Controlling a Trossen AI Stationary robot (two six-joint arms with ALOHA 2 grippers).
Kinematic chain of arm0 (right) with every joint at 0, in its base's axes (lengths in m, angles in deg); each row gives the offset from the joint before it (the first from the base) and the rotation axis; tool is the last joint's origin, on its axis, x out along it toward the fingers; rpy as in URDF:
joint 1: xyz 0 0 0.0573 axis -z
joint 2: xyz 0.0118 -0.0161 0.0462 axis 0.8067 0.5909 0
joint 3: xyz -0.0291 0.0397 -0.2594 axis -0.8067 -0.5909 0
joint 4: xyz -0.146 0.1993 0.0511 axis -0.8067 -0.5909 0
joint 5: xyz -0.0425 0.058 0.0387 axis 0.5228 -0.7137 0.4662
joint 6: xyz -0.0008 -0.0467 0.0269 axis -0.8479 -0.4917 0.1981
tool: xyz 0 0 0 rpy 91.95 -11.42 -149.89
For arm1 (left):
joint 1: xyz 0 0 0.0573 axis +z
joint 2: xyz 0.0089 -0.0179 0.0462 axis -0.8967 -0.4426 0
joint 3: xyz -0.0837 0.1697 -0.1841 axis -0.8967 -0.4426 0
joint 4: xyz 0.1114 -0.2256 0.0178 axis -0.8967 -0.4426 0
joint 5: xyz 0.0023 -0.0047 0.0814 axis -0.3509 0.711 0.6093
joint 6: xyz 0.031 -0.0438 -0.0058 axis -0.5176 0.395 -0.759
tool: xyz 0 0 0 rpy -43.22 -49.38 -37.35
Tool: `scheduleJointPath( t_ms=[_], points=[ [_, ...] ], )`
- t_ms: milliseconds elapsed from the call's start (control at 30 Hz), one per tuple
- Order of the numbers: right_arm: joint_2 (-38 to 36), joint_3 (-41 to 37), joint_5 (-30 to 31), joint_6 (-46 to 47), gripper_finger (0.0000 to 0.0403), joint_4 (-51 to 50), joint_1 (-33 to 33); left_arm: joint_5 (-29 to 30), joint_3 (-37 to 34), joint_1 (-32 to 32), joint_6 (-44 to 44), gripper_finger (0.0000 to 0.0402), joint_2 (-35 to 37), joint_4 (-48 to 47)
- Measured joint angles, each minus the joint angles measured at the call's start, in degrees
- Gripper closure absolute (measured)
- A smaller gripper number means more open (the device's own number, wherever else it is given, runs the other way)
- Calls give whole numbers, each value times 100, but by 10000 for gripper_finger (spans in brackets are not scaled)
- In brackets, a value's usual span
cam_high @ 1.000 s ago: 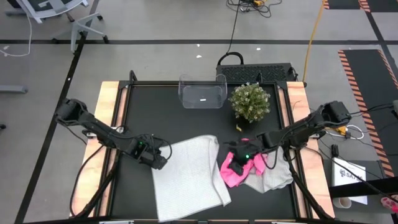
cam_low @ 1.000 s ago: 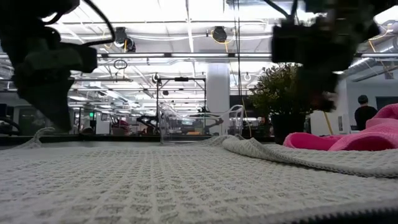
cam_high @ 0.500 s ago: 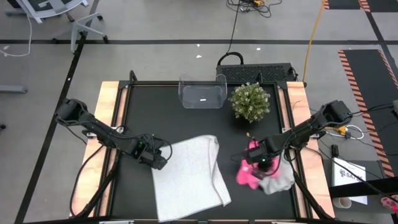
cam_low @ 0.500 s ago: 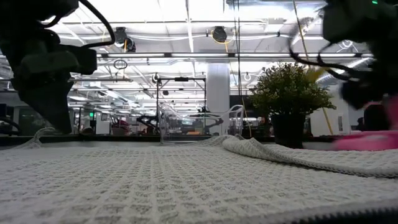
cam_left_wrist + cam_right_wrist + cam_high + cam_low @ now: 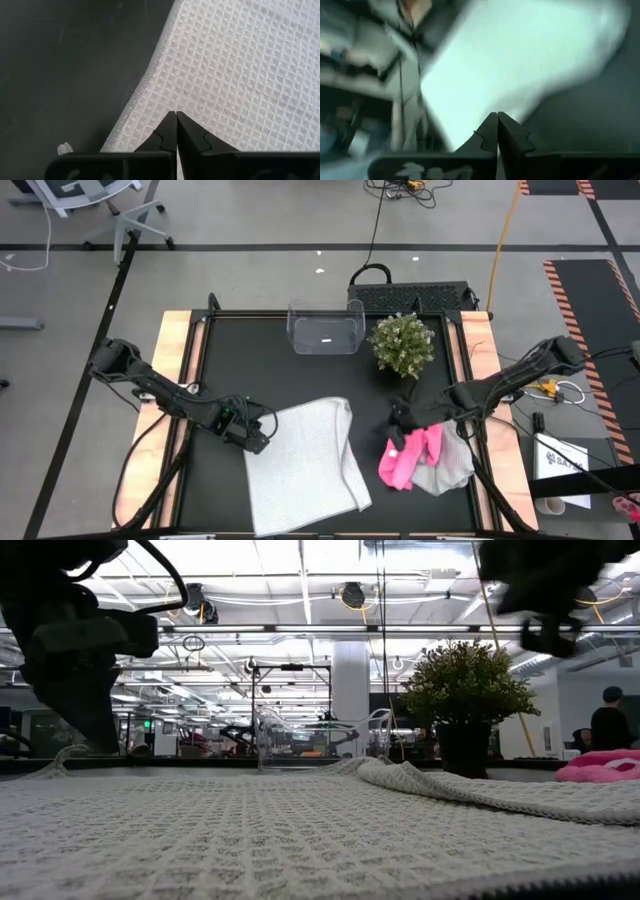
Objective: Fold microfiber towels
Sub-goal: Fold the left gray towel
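Note:
A white waffle-weave towel [image 5: 305, 465] lies spread flat on the black table, at its near middle. My left gripper [image 5: 262, 446] is shut, its tips over the towel's left edge [image 5: 145, 90]. A bright pink towel [image 5: 408, 458] lies crumpled near the right side, partly on a pale grey towel [image 5: 450, 470]. My right gripper [image 5: 397, 423] is shut and empty, above the table just beyond the pink towel's far-left end. In the low view it shows high up [image 5: 540, 585], and the pink towel [image 5: 600, 765] lies low at the right. My left gripper's shut fingertips [image 5: 176, 116] slant down over the white towel just inside its left edge [image 5: 150, 107]. I cannot tell whether they touch the cloth. The towel lies flat on the table there.
A clear plastic bin [image 5: 325, 330] and a potted plant [image 5: 403, 343] stand at the table's far side. Wooden rails [image 5: 172, 380] run along both side edges. Bare black table lies between the white towel and the bin. A person [image 5: 610, 725] stands in the room behind.
My right gripper moved toward the table's right edge with the pink towel, which shifted a little further right, still partly on the pale grey towel. The gripper has since risen and drawn toward the far edge, and the pink towel lies apart from it in a crumpled heap.

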Motion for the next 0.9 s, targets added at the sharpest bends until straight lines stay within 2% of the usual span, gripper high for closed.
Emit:
scheduleJointPath(
  t_ms=[67,133,367,533,733,900],
  points=[
    [124,0,316,-458,403,318,174,136,0,0,8,391,0,6],
    [408,0,308,-741,403,587,394,287,0,2,60,389,0,13],
    [2081,10,-469,-1120,403,2141,898,374,0,15,68,394,0,194],
    [2982,103,-453,-1119,403,2143,1036,374,0,15,67,391,0,207],
    [3463,107,44,-1128,403,2231,1160,426,0,15,47,392,-30,206],
    [3455,114,174,-1378,403,2151,1232,424,0,15,129,395,-42,56]
  ],
)
